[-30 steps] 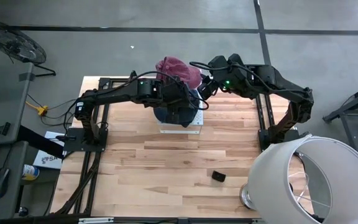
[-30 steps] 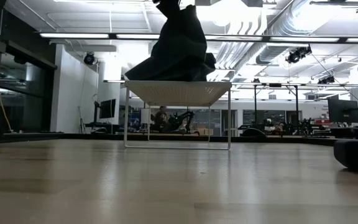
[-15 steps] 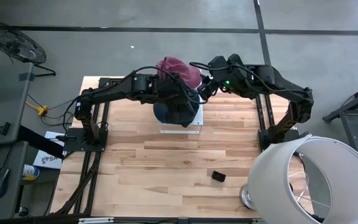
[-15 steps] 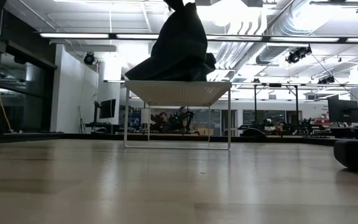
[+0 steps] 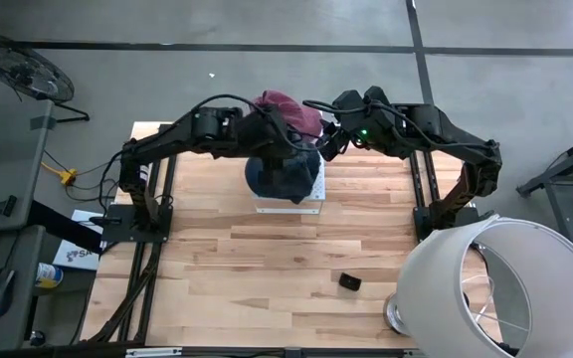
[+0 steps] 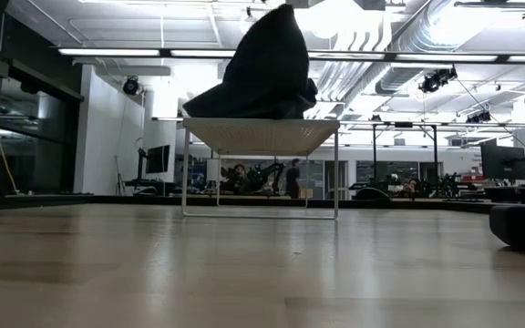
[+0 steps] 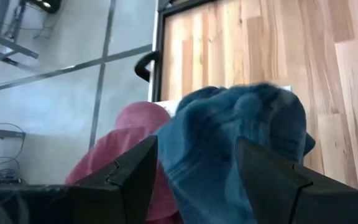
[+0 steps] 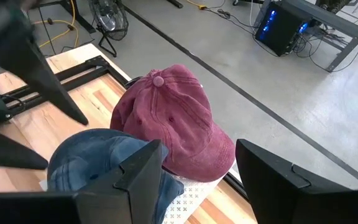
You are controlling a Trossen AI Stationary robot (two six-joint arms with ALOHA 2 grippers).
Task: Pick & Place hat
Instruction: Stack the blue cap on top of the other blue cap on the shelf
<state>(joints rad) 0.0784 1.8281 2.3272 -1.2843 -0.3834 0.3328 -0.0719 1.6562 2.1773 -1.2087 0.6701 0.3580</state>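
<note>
Left gripper (image 5: 272, 137): over the far middle of the table (image 5: 217, 259), above the blue hat (image 5: 285, 176). In the left wrist view its fingers (image 7: 132, 171) stand wide apart with nothing between them; the blue hat's crown shows in the gap, farther off.

Blue hat: a denim cap lying on the white tray (image 5: 311, 204), crown pushed up into a peak. From the low view it shows as a dark pointed heap (image 6: 264, 68) on the tray (image 6: 261, 135), with no gripper touching it.

Red hat (image 5: 288, 111): a maroon cap, just behind the blue hat on the far side of the tray, touching it; in the high view its far side only seems to reach past the table's far edge. In the right wrist view its top button faces up (image 8: 169, 118) and the blue hat (image 8: 101, 165) lies on the nearer side.

Tray: a white perforated stand on thin legs, at the table's far middle.

Right gripper (image 5: 328, 139): just right of the two hats, pointing at them. Fingers (image 8: 143, 169) spread wide and empty.

Small black object (image 5: 349, 282): on the table's near right, well apart from the tray.

White lampshade (image 5: 505, 288): at the near right corner, past the table's edge.
</note>
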